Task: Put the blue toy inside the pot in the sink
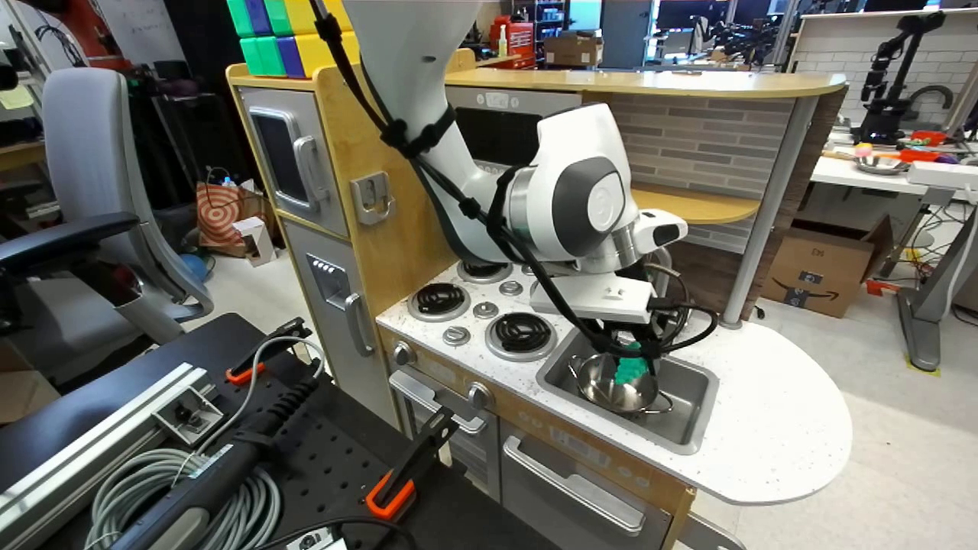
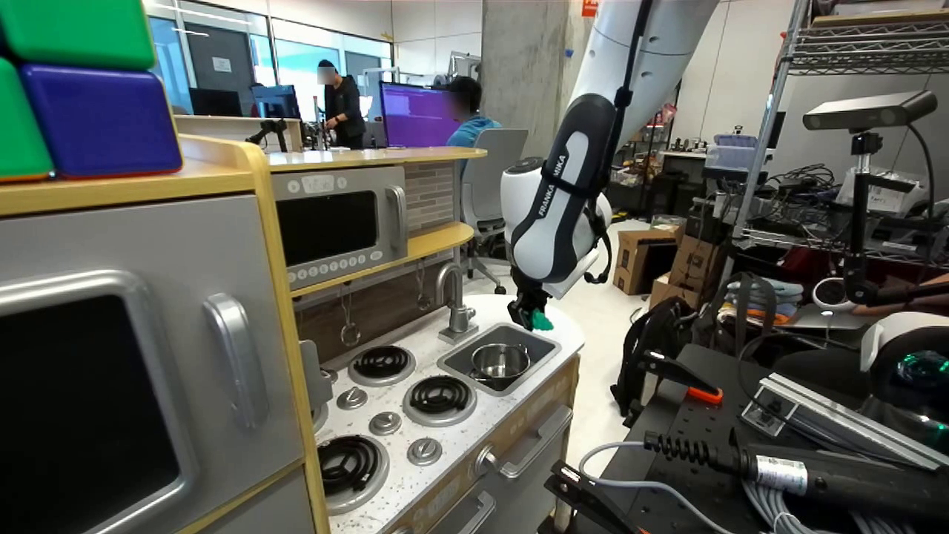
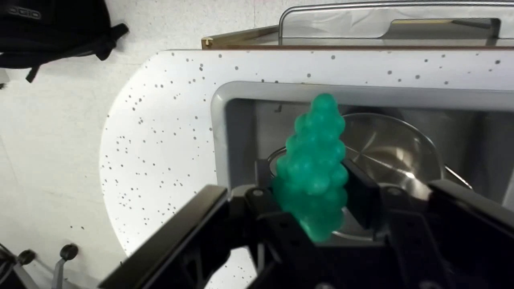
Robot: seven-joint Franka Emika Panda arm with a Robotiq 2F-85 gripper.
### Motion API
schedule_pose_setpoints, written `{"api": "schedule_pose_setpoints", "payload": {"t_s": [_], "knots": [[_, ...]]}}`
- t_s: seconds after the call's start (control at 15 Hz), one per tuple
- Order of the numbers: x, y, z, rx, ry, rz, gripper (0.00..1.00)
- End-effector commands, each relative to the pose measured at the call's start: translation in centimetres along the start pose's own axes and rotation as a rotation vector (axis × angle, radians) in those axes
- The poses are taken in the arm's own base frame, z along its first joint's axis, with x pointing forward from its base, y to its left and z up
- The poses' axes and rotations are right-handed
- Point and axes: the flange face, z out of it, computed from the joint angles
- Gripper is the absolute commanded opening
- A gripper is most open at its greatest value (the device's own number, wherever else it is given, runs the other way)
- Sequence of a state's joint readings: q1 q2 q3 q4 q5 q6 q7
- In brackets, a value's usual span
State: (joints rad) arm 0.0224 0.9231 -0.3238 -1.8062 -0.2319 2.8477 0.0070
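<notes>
Gripper [image 3: 310, 180] clasps toy [image 3: 317, 154] (teal) — pot [image 3: 395, 146] below in sink [image 3: 220, 128].

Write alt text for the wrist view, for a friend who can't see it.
A black pincer holds a bumpy green toy. Below, a shiny metal pot, partly hidden, stands in a gray sink. A speckled white counter borders it; a black bag lies at upper left.

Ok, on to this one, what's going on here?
A Franka arm holds a bumpy teal-green toy in its gripper, over the toy-kitchen sink. The two-handled metal pot stands in that sink, and the toy is not inside it yet. In the wrist view, the toy hides part of the pot, so lowering it in may well come next.
</notes>
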Motion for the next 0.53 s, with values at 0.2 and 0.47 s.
{"api": "schedule_pose_setpoints", "payload": {"t_s": [0.2, 0.47], "knots": [[5.1, -2.0, 2.5, -0.067, -0.078, -0.018, 0.21], [6.9, -4.2, 4.6, -0.072, -0.146, -0.067, 0.21]]}}
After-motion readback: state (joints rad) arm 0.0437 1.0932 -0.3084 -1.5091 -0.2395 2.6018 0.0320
